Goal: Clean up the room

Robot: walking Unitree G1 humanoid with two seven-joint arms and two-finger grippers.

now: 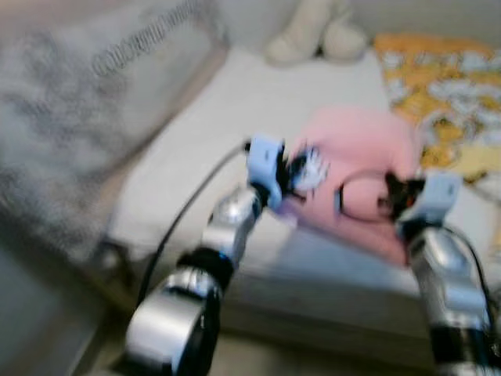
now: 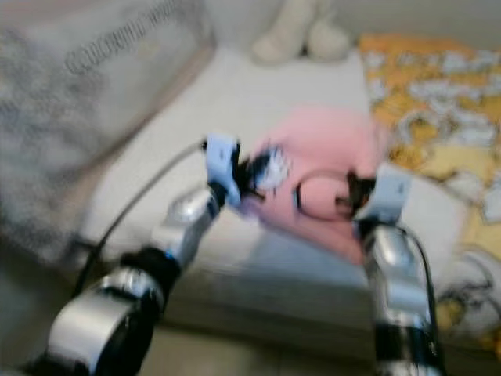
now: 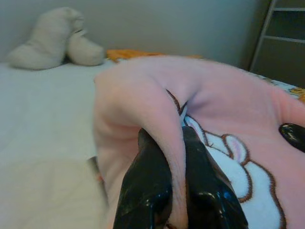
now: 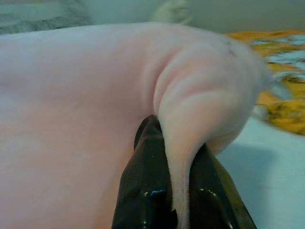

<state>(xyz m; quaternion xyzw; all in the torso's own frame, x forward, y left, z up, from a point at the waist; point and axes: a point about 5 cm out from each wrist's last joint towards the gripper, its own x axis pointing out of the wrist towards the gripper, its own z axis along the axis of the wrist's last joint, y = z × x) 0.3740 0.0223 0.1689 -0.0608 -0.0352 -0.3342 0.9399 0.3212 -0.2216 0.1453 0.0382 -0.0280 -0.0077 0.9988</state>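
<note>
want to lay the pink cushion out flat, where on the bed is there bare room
The widest bare patch is the white sheet between the grey pillow on the robot's left and the pink cushion, reaching back to the cream plush toy. The robot's right side is crowded by the orange patterned bedding. Both the left gripper and right gripper pinch cushion folds.

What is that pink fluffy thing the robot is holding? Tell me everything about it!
The pink cushion looks soft and fleecy, with a white cartoon figure outlined in brown stitching. It is held up over the white bed, beside an orange patterned cover. The left gripper pinches a fold near the picture, and the right gripper pinches another fold, so both hold it.
</note>
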